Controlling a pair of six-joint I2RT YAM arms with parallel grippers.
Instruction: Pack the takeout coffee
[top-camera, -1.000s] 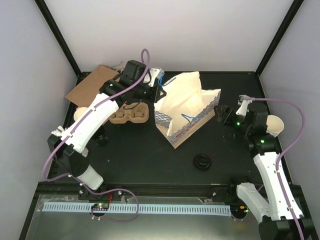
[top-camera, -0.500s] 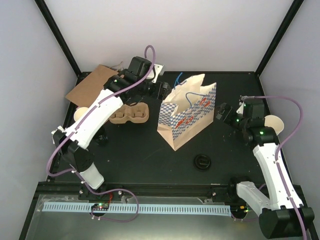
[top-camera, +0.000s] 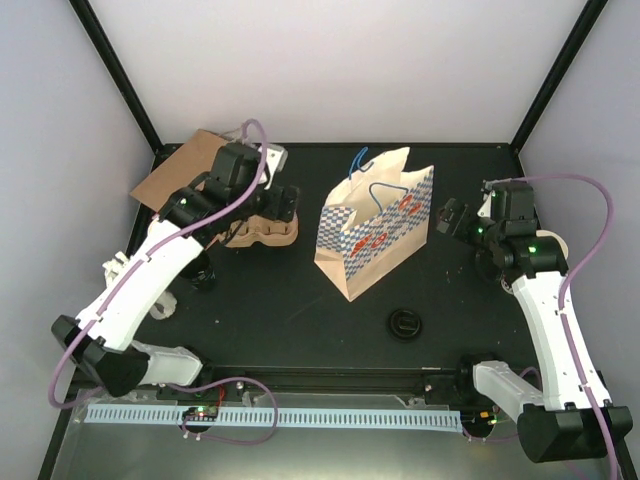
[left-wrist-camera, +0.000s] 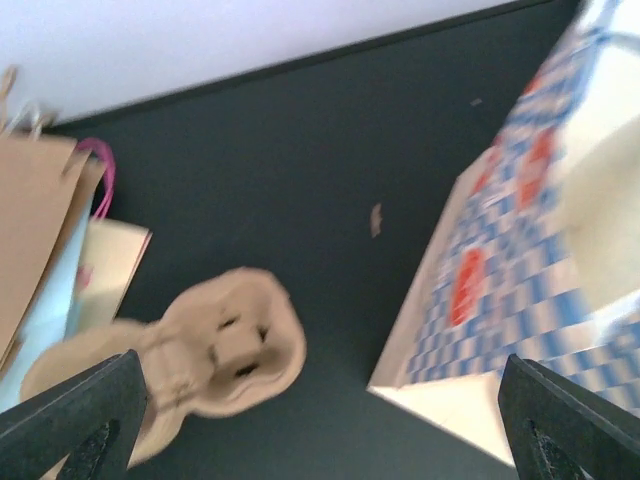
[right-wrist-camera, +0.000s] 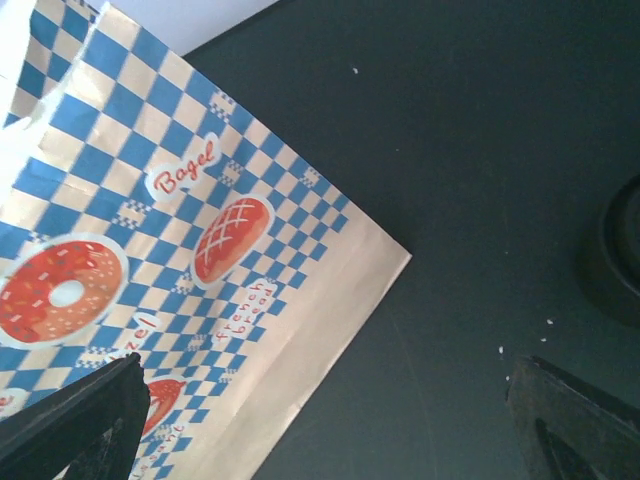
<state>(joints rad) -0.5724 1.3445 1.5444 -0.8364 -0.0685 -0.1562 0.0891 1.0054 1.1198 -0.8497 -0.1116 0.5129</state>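
Note:
One takeout coffee (top-camera: 405, 323) shows as a black disc on the table's front right; another dark round thing's edge (right-wrist-camera: 620, 250) shows in the right wrist view. The blue-and-white checked paper bag (top-camera: 372, 225) stands upright mid-table, its top open. My left gripper (top-camera: 285, 203) hangs open and empty between the bag (left-wrist-camera: 520, 270) and the pulp cup carrier (left-wrist-camera: 215, 350). My right gripper (top-camera: 447, 215) is open too, just right of the bag (right-wrist-camera: 150, 250), holding nothing. Both left fingertips (left-wrist-camera: 75, 420) sit wide apart.
The cup carrier (top-camera: 262, 228) lies left of the bag. A flat brown paper bag (top-camera: 185, 170) lies at the back left corner. A small dark round thing (top-camera: 203, 277) sits partly under the left arm. A cream open cup (top-camera: 558, 243) stands behind the right arm.
The bag, spread and leaning a second ago, now stands upright by itself. The left gripper opened, let go of it and swung left over the carrier. The right gripper opened and drew back slightly.

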